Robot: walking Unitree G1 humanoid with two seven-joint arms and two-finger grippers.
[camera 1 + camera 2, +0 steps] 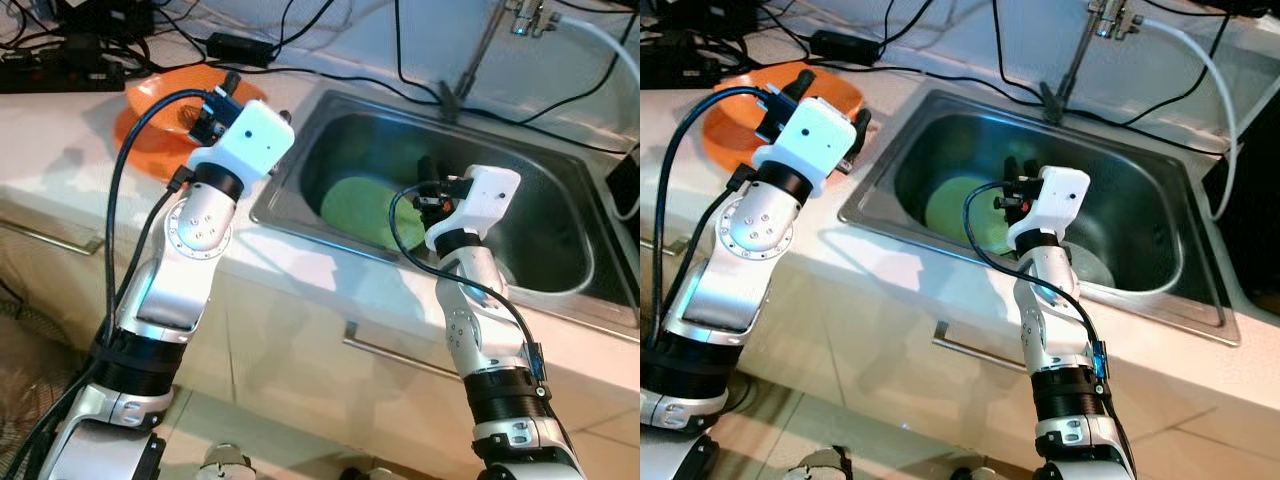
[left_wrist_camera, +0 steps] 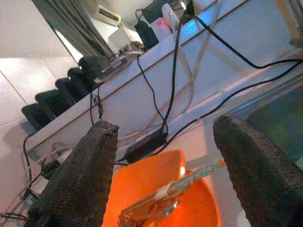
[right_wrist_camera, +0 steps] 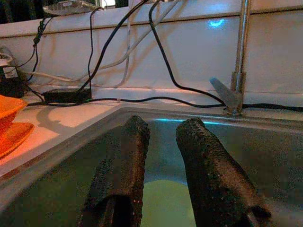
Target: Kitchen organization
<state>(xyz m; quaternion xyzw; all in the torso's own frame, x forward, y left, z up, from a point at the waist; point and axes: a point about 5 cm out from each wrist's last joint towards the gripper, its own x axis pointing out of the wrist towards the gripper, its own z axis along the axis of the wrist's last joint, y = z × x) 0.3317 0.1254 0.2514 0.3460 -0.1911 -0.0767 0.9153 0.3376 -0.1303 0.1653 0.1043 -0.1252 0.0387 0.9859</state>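
Observation:
An orange bowl (image 1: 150, 110) stands on the white counter left of the sink, with a long utensil (image 2: 170, 191) lying across it. My left gripper (image 1: 255, 95) hovers just above the bowl's right side, fingers wide open and empty. A green plate (image 1: 365, 205) lies on the bottom of the steel sink (image 1: 290, 215). My right gripper (image 1: 425, 178) is held over the sink, well above the plate. Its fingers (image 3: 128, 156) stand only a narrow gap apart with nothing between them.
The tap (image 1: 480, 50) rises behind the sink. Black cables and a power brick (image 1: 240, 45) lie along the back of the counter. A pale round rim (image 1: 560, 285) curves in the sink's right half. A cupboard handle (image 1: 400, 355) runs below the counter edge.

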